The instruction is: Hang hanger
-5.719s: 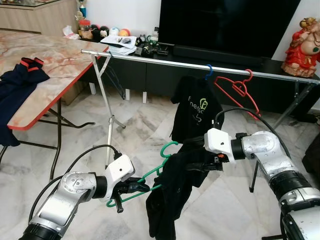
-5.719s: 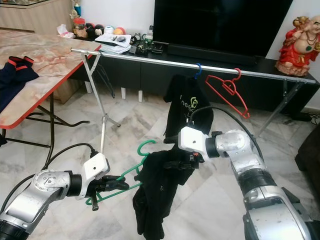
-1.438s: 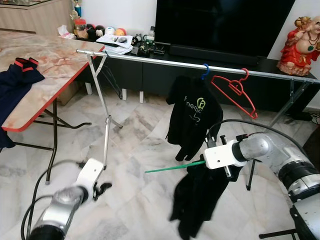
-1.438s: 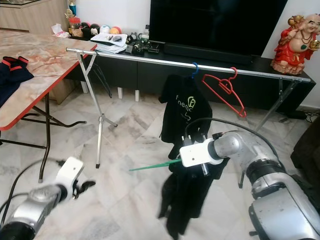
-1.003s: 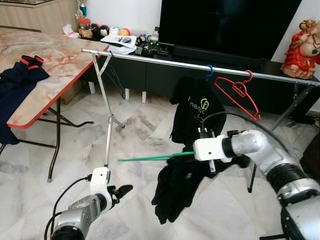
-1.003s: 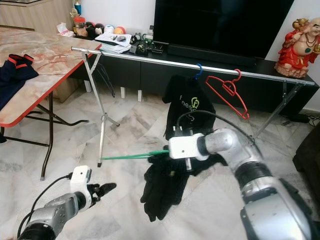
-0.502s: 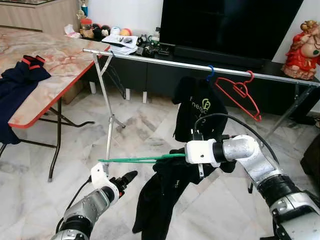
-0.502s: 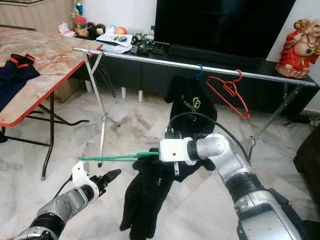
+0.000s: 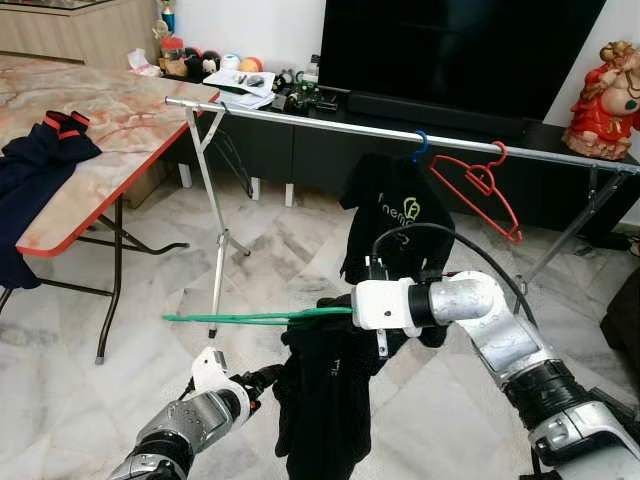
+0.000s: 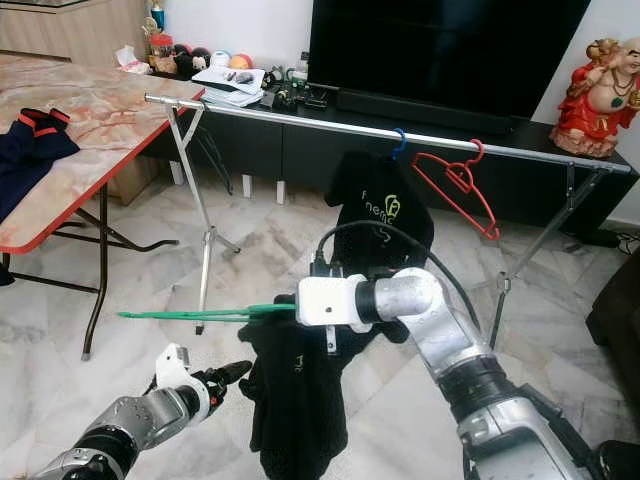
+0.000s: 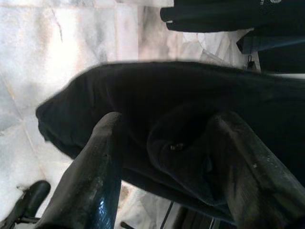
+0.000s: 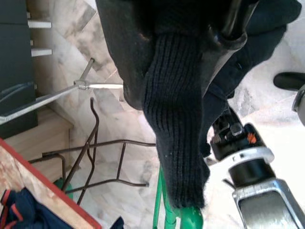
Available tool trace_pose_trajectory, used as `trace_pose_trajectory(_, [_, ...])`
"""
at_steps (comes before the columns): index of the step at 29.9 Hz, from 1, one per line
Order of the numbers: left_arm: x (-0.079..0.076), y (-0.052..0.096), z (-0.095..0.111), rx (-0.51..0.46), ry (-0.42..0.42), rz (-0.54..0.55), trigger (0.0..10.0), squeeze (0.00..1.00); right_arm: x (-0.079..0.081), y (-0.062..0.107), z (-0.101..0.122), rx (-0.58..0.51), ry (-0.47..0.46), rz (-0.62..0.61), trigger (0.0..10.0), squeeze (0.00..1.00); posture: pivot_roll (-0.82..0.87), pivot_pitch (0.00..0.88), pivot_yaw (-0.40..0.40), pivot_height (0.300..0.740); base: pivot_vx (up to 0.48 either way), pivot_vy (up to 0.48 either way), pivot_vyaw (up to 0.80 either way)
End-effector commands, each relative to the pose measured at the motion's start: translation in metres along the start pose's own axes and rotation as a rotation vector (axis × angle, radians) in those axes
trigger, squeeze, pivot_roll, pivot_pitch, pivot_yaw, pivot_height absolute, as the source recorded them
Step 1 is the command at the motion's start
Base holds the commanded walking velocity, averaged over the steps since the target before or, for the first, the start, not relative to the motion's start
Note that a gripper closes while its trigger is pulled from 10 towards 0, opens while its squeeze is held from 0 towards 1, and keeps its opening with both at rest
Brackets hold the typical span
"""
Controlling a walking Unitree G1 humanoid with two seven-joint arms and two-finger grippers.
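Two end effectors, left [image 9: 262,381] beside the garment's [image 9: 325,400] hem.

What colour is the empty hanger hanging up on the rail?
The empty hanger is red, seen best in the left eye view.

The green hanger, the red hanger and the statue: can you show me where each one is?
green hanger [image 9: 235,318]: left eye view, on its long thin bar sticking out toward the table.
red hanger [image 9: 478,178]: left eye view, on its upper body just under the hook.
statue [image 9: 607,95]: left eye view, on its red robe.
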State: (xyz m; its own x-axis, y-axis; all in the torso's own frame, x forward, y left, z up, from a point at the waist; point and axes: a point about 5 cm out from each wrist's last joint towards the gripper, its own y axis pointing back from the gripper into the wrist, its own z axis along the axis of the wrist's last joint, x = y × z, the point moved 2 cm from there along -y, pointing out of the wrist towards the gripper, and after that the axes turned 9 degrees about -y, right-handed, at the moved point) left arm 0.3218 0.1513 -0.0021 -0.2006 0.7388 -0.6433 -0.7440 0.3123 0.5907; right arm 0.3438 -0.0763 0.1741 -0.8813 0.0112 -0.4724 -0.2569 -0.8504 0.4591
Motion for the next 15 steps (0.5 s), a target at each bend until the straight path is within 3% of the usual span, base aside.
trace_pose_trajectory(1, [-0.006, -0.002, -0.003, 0.023, 0.002, -0.014, 10.0, 0.0, -0.001, 0.001, 0.009, -0.032, 0.019, -0.003, 0.0, 0.0, 0.09, 0.033, -0.092, 0.74, 0.0, 0.0, 0.0])
trace_pose_trajectory(4, [-0.007, -0.003, -0.003, 0.029, 0.004, -0.016, 10.0, 0.0, -0.001, 0.001, 0.012, -0.037, 0.021, -0.004, 0.0, 0.0, 0.09, 0.035, -0.092, 0.74, 0.0, 0.0, 0.0])
trace_pose_trajectory(5, [-0.008, -0.003, -0.003, 0.033, 0.004, -0.019, 9.1, 0.0, -0.001, 0.001, 0.013, -0.038, 0.021, -0.005, 0.0, 0.0, 0.09, 0.035, -0.092, 0.74, 0.0, 0.0, 0.0])
trace_pose_trajectory(7, [-0.009, -0.003, -0.005, 0.04, 0.005, -0.027, 5.5, 0.0, -0.002, 0.001, 0.014, -0.039, 0.022, -0.006, 0.0, 0.0, 0.09, 0.035, -0.092, 0.74, 0.0, 0.0, 0.0])
trace_pose_trajectory(9, [-0.009, -0.003, -0.006, 0.048, 0.007, -0.029, 3.3, 0.0, -0.002, 0.001, 0.014, -0.039, 0.024, -0.007, 0.0, 0.0, 0.09, 0.035, -0.092, 0.74, 0.0, 0.0, 0.0])
trace_pose_trajectory(10, [-0.009, -0.003, -0.006, 0.048, 0.007, -0.029, 3.3, 0.0, -0.002, 0.001, 0.014, -0.039, 0.024, -0.007, 0.0, 0.0, 0.09, 0.035, -0.092, 0.74, 0.0, 0.0, 0.0])
trace_pose_trajectory(13, [-0.009, -0.003, -0.008, 0.057, 0.008, -0.027, 0.0, 0.0, -0.003, 0.0, 0.017, -0.042, 0.029, -0.011, 0.0, 0.0, 0.09, 0.034, -0.091, 0.74, 0.0, 0.0, 0.0])
trace_pose_trajectory(15, [-0.009, -0.004, -0.008, 0.06, 0.012, -0.029, 0.0, 0.0, -0.004, -0.001, 0.02, -0.047, 0.03, -0.011, 0.0, 0.0, 0.09, 0.034, -0.091, 0.74, 0.0, 0.0, 0.0])
